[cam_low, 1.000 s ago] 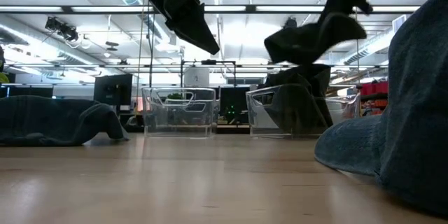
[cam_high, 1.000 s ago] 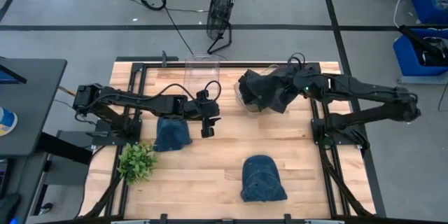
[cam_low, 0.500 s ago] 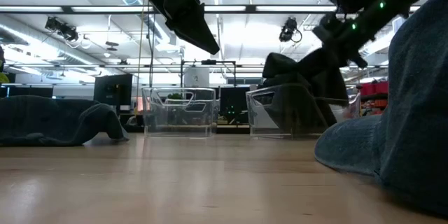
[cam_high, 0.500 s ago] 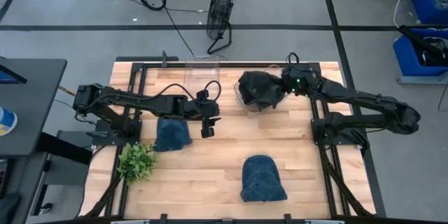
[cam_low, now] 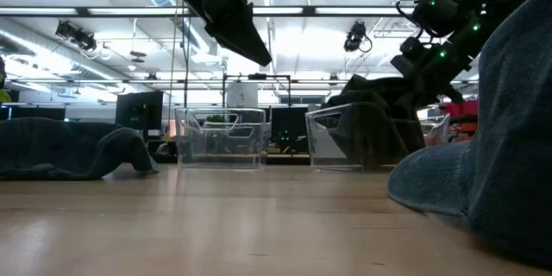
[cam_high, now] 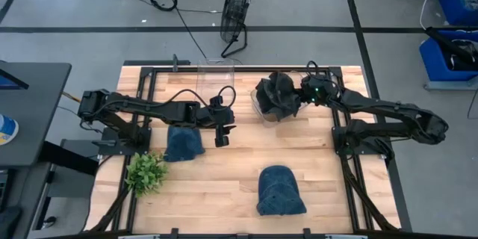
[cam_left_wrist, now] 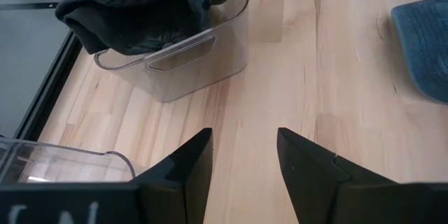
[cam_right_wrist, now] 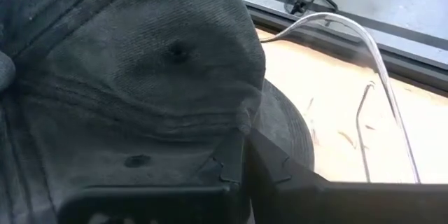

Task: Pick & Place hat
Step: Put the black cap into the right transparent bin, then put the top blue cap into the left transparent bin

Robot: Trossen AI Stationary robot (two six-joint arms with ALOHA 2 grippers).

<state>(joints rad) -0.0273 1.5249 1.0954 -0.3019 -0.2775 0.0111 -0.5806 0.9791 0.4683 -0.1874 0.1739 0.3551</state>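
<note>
A dark grey hat (cam_high: 276, 95) is bunched inside a clear plastic bin (cam_high: 258, 109) at the table's far side. It also shows heaped above the bin wall in the low view (cam_low: 371, 116) and the left wrist view (cam_left_wrist: 147, 3). My right gripper (cam_high: 301, 95) is at the hat's right side and shut on it (cam_right_wrist: 245, 161). My left gripper (cam_high: 221, 136) hangs open above bare wood left of the bin (cam_left_wrist: 241, 161). Two blue hats lie flat on the table, one (cam_high: 183, 143) beside the left arm, one (cam_high: 280, 190) near the front edge. My right gripper pinches a fold of the dark hat's cloth (cam_right_wrist: 241, 122) between its two fingers, coming from the table's right and slanting down. The hat rests crumpled in the clear bin, with its crown bulging above the rim (cam_right_wrist: 350, 31).
A second clear bin (cam_high: 216, 75) stands at the far edge, left of the first. A small green plant (cam_high: 146, 172) sits near the front left corner. Bare wood lies between the two blue hats. Black frame rails run along both sides.
My right gripper has moved down, carrying the dark hat from above the bin's right side into the bin. The hat, hanging spread out before, is now bunched up inside it.
</note>
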